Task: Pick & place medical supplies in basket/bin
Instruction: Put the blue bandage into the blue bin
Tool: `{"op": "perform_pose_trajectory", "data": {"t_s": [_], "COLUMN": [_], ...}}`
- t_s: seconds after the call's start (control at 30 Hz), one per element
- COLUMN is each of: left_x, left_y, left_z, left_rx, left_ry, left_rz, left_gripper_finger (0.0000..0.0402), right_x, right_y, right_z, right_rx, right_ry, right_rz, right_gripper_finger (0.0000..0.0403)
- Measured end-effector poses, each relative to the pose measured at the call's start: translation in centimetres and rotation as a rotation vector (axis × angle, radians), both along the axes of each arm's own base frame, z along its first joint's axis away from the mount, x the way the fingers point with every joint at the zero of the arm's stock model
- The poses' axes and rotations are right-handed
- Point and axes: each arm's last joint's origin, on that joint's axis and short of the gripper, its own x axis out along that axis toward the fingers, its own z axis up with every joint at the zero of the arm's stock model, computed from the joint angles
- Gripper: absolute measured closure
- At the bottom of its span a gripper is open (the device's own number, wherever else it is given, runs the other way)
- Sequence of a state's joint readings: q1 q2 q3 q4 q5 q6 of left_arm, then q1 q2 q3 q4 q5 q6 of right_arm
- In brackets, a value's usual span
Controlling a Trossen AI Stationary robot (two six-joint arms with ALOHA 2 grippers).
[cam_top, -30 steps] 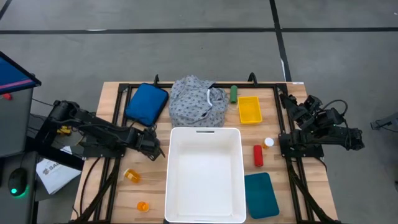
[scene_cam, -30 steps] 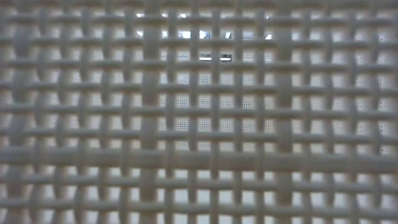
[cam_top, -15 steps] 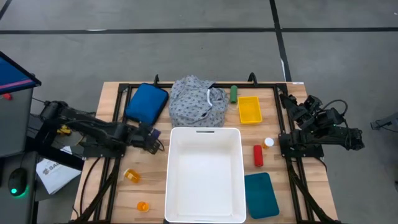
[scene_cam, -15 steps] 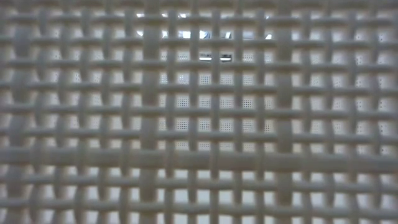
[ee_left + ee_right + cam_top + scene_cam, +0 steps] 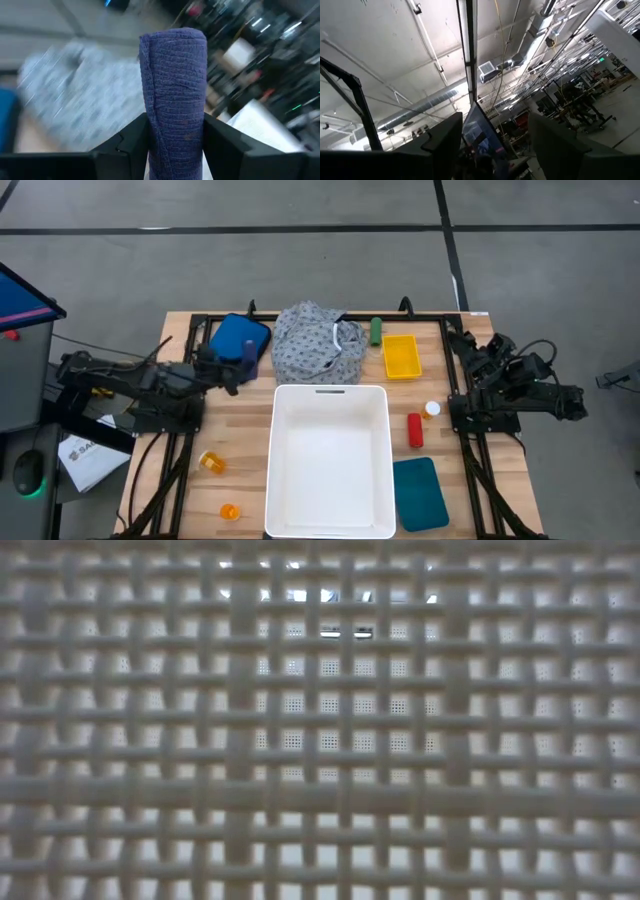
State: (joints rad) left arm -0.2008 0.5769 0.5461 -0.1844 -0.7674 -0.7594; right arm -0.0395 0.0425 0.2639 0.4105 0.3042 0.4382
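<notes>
My left gripper (image 5: 240, 363) is at the table's left side, beside the blue pouch (image 5: 232, 345), and is shut on a purple bandage roll (image 5: 173, 95). The grey-white dotted garment (image 5: 318, 345) lies heaped just beyond the white basket (image 5: 330, 395). A green cylinder (image 5: 376, 332) lies by the far edge. A red cylinder (image 5: 415, 430) lies right of the basket. Two orange pill bottles (image 5: 212, 462) (image 5: 229, 511) lie on the table left of the basket. My right arm (image 5: 505, 385) waits folded at the right edge, its gripper (image 5: 495, 132) open and pointing at the ceiling. My left gripper pinches the purple roll between its two fingers (image 5: 132, 137), one on each side of the roll's round wall (image 5: 172, 135). Much of the roll sticks out past the fingertips. In the wrist view nothing else touches the roll, so it is lifted clear.
A yellow tray (image 5: 401, 356) sits right of the garment, a small white-capped bottle (image 5: 432, 409) near the red cylinder, and a teal pad (image 5: 420, 492) at the near right. The basket's lattice wall (image 5: 320, 720) fills the low view. Black frame rails run along both table sides.
My left gripper has moved from beside the basket's left wall toward the table's far edge, up to the blue pouch, carrying the purple roll with it. The arm has risen well above the table. The right arm has kept still.
</notes>
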Motion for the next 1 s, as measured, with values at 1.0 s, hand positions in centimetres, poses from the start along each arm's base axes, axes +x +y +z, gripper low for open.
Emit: {"op": "perform_pose_trajectory", "data": {"t_s": [1.0], "left_x": [15.2], "left_y": [-0.7], "left_z": [9.4], "left_rx": [0.341], "left_ry": [0.352], "left_rz": [-0.737], "left_gripper_finger": [0.0247], "right_x": [11.4], "right_y": [1.0], "right_z": [19.4], "right_rx": [-0.525], "right_ry": [1.132], "right_rz": [0.479], "right_gripper_finger": [0.0180]}}
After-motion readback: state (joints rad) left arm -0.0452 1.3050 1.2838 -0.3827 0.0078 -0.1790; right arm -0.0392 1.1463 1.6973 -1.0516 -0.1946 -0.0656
